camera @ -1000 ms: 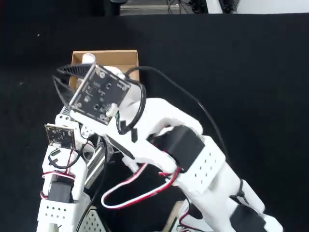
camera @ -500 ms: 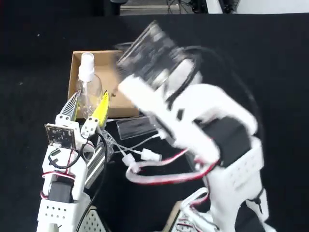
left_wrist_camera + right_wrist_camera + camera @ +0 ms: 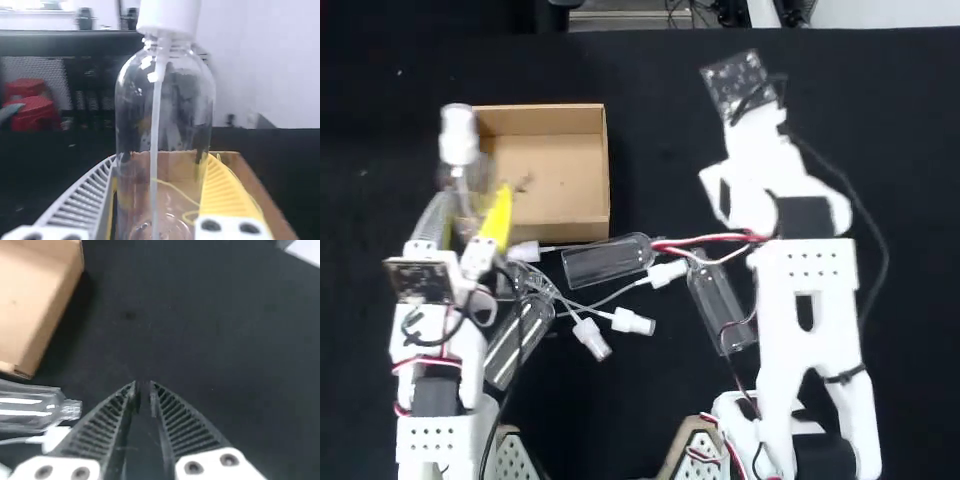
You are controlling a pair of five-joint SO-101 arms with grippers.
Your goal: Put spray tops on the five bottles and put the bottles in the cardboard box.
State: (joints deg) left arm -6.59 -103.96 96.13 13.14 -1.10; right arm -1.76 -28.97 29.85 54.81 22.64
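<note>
Right arm (image 3: pixel 790 220) has swung off the cardboard box (image 3: pixel 560 185), right hand (image 3: pixel 142 390) closed and empty. Left hand (image 3: pixel 470 208) clamps a spray-topped bottle (image 3: pixel 460 178) at the box's left edge.

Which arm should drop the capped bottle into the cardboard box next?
Left: the left gripper holds the capped bottle upright at the edge of the cardboard box; the right gripper is shut and empty over the table.

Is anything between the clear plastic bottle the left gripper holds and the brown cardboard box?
Nothing visible does: the left gripper holds the spray-topped clear bottle right at the edge of the open cardboard box.
</note>
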